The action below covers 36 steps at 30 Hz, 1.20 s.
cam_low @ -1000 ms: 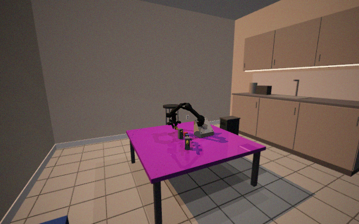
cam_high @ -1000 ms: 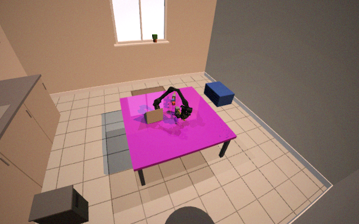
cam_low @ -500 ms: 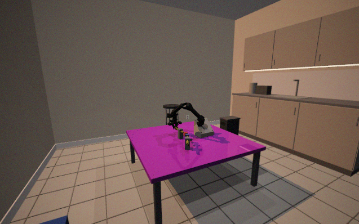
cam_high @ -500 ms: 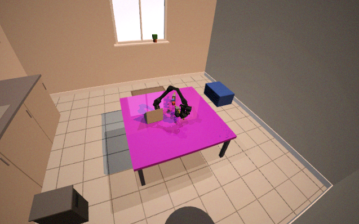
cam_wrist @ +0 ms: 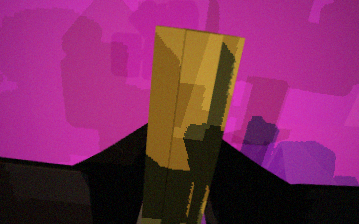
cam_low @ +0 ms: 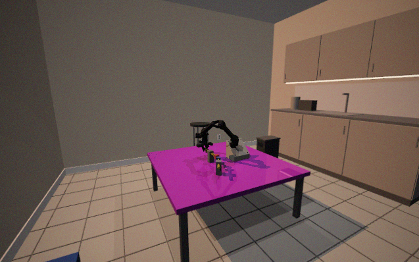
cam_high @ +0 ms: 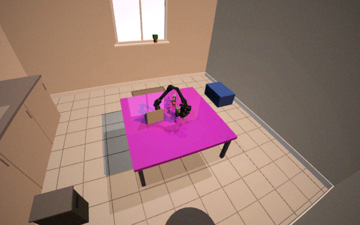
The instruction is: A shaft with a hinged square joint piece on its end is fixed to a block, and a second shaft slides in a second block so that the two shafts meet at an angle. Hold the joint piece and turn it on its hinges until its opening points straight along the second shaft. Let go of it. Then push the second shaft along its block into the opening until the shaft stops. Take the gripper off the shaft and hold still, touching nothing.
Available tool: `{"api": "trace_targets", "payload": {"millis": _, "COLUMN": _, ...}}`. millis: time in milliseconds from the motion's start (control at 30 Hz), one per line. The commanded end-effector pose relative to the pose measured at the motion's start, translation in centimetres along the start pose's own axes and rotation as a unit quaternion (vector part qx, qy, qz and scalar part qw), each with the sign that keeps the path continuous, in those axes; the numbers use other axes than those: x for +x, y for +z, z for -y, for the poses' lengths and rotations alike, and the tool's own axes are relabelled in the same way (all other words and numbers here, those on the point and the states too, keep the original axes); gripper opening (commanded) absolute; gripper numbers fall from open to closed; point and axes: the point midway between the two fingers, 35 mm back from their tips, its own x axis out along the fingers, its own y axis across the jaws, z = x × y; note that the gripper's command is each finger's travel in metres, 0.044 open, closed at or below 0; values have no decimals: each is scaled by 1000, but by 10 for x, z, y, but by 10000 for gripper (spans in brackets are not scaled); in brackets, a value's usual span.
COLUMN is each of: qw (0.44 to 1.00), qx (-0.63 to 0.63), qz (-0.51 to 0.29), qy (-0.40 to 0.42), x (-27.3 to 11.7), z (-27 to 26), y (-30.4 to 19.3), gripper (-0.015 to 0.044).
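My gripper is shut on the yellow second shaft, at its outer end beyond the second block. The second block is grey and upright on the magenta table. A short length of yellow shaft shows on the block's other side, toward the red joint piece. Blue parts lie between the joint piece and the first grey block. It is too small to tell whether the shaft's tip is inside the opening. The wrist view does not show the joint piece.
The arm's base stands on a pale wedge-shaped mount, to one side of the blocks. The arm arches above the table. A blue box stands on the floor beyond the table, and a dark round stool stands off its other side.
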Motion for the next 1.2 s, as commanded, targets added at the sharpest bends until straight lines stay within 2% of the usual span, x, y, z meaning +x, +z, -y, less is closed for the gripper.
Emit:
{"api": "trace_targets", "payload": {"millis": 0, "qw": 1000, "qx": 0, "qz": -1, "qy": -2, "x": 2, "z": -1, "y": -8, "gripper": 0}}
{"api": "trace_targets", "payload": {"millis": 1167, "qw": 1000, "qx": 1, "qz": -2, "qy": -2, "x": 3, "z": -1, "y": -49, "gripper": 0}}
